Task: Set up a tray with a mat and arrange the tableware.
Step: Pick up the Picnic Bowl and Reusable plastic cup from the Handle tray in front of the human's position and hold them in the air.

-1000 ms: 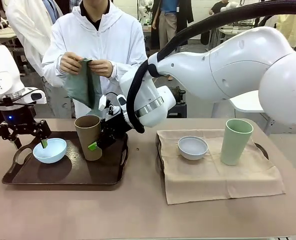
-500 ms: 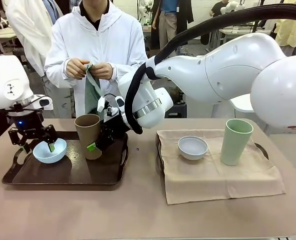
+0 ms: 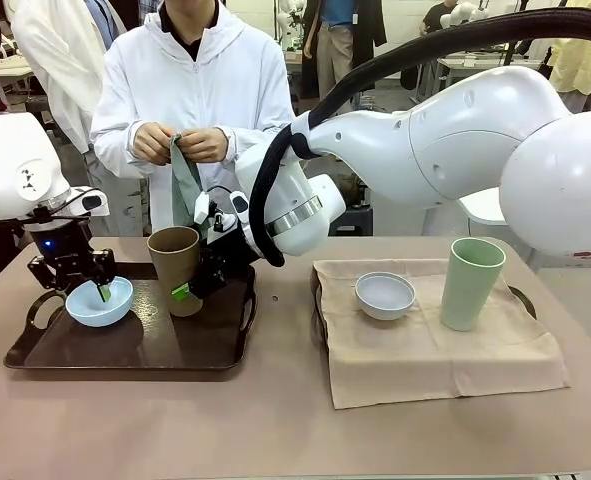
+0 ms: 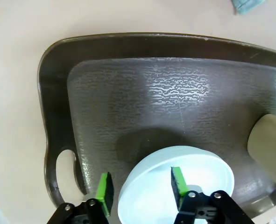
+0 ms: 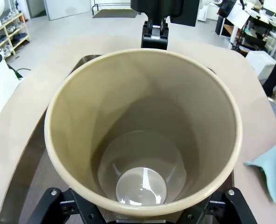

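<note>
Front view: the left gripper (image 3: 80,288) was at the left of the frame over the dark tray (image 3: 135,365). It was spread around the left rim of the light blue bowl (image 3: 100,305), one green pad inside it and the other finger outside. The bowl sat flat, mouth up, at the tray's left end. The right gripper (image 3: 185,291) was at centre-left, clamped on the lower part of the tan-brown cup (image 3: 175,262). The cup stood roughly upright on the tray's right half, long axis vertical, mouth up. The greyish white bowl (image 3: 385,295) and pale green cup (image 3: 472,282) stood upright on the beige mat (image 3: 445,360) at the right. A person at the top centre held a green cloth (image 3: 187,185). Left wrist view: the fingers (image 4: 102,191) stood wide apart at the bottom, straddling the bowl (image 4: 203,172) rim. The outer pad was just clear of it and the other pad inside. The cup (image 4: 268,144) was at the right edge. Right wrist view: the cup (image 5: 142,140) filled the centre between the fingers (image 5: 58,205), and the view ran straight down its mouth along its long axis.
</note>
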Available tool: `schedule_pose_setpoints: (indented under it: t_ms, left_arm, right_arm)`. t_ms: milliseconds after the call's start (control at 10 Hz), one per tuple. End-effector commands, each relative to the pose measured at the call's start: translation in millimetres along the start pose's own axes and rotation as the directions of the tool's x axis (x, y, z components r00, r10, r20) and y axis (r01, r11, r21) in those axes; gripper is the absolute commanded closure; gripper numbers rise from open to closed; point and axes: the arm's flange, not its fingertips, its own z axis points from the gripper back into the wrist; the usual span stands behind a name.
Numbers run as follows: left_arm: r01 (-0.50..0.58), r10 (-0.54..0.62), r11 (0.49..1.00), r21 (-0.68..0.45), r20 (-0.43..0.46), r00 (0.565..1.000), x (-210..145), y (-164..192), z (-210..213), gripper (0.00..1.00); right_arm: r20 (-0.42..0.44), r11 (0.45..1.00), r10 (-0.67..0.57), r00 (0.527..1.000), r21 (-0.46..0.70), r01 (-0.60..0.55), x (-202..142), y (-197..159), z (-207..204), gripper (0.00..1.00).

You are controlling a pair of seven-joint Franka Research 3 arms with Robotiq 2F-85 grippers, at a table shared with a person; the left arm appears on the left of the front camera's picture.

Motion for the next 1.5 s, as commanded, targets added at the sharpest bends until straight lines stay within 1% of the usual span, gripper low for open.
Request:
schedule_pose_setpoints:
  t_ms: [0, 200, 300, 400, 500, 600, 700, 800, 900, 1000, 1100, 1200, 1300, 1400]
  left_arm:
    - [-0.004, 0.004, 1.0, 0.001, 0.012, 1.0, -3.3, 3.1, 2.2, 1.0]
    - [-0.005, 0.005, 1.0, 0.006, 0.006, 1.0, -5.7, 3.6, 1.9, 1.0]
    - [-0.004, 0.004, 1.0, 0.006, 0.01, 1.0, -7.6, 4.5, 4.5, 1.0]
    - [-0.005, 0.005, 1.0, 0.009, 0.009, 1.0, -8.8, 5.3, 6.1, 1.0]
    - [-0.007, 0.007, 1.0, 0.005, 0.001, 1.0, -9.9, 5.4, 6.7, 1.0]
    - [-0.007, 0.007, 1.0, -0.002, -0.004, 1.0, -10.9, 4.6, 7.5, 1.0]
    - [-0.022, 0.022, 1.0, 0.0, -0.008, 1.0, -13.5, 3.7, 10.0, 1.0]
    - [-0.029, 0.029, 1.0, -0.004, -0.022, 0.999, -17.8, 2.0, 16.1, 0.97]
    - [-0.026, 0.025, 1.0, -0.01, -0.02, 0.999, -25.2, -1.4, 27.9, 0.97]
    - [-0.038, 0.038, 0.999, 0.006, -0.008, 0.999, -34.2, -4.2, 45.8, 0.97]
    - [-0.057, 0.057, 0.998, 0.013, 0.004, 0.998, -46.1, -7.9, 68.3, 0.97]
    - [-0.053, 0.053, 0.999, -0.007, 0.028, 0.998, -64.9, -13.1, 103.7, 0.97]
    - [-0.065, 0.064, 0.998, 0.002, 0.056, 0.996, -75.1, -18.3, 131.1, 0.97]
    - [-0.058, 0.058, 0.998, 0.003, 0.047, 0.997, -85.8, -23.1, 155.2, 0.97]
  right_arm:
    - [0.016, 1.0, 0.028, 0.999, 0.006, -0.028, -2.2, -0.4, -0.8, 1.0]
    - [0.02, 1.0, 0.027, 0.999, 0.003, -0.027, -3.3, -0.2, 0.3, 1.0]
    - [0.018, 1.0, 0.028, 0.999, -0.001, -0.028, -3.4, -0.4, 1.7, 0.75]
    - [0.014, 0.999, 0.033, 0.999, -0.004, -0.033, -2.1, 1.0, 3.7, 0.75]
    - [0.011, 0.999, 0.035, 0.999, -0.013, -0.035, -1.2, 2.8, 7.0, 1.0]
    - [0.008, 0.999, 0.033, 0.999, -0.02, -0.033, -1.6, 4.1, 10.1, 0.75]
    - [0.001, 0.999, 0.025, 1.0, -0.023, -0.025, -2.0, 6.8, 12.6, 1.0]
    - [-0.011, 1.0, -0.005, 1.0, -0.018, 0.005, 0.7, 9.6, 15.8, 1.0]
    - [-0.006, 1.0, -0.011, 1.0, -0.015, 0.011, 10.2, 15.2, 25.7, 1.0]
    - [-0.021, 1.0, 0.004, 1.0, -0.03, -0.005, 26.7, 22.4, 40.4, 1.0]
    - [-0.049, 0.999, 0.01, 0.999, -0.047, -0.012, 44.9, 31.2, 58.0, 1.0]
    - [-0.061, 0.999, -0.01, 0.998, -0.045, 0.007, 67.4, 42.8, 77.4, 1.0]
    - [-0.059, 0.998, 0.004, 0.998, -0.067, -0.008, 87.2, 50.1, 95.6, 1.0]
    - [-0.062, 0.997, 0.013, 0.998, -0.079, -0.018, 107.7, 58.4, 111.3, 1.0]
